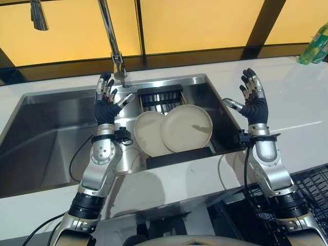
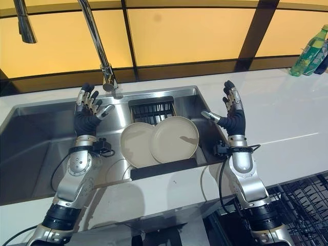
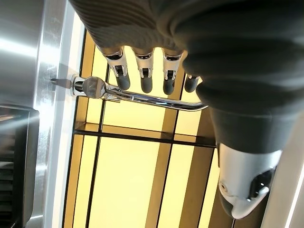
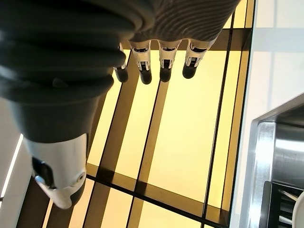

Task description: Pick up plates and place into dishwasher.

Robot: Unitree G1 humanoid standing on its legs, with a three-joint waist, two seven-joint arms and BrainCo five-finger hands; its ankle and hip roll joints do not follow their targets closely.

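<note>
Two cream plates lean in a dark rack inside the steel sink: the front plate overlaps the rear plate on its left. My left hand is raised over the sink left of the plates, fingers straight and open, holding nothing. To the right of the plates my right hand is raised above the sink's right rim, also open and empty. Both hands stand clear of the plates. In the wrist views the left fingers and right fingers point up toward the windows.
A chrome tap rises behind the sink near my left hand. White counter surrounds the sink. A green bottle stands at the far right. The dishwasher's black wire rack is at the lower right.
</note>
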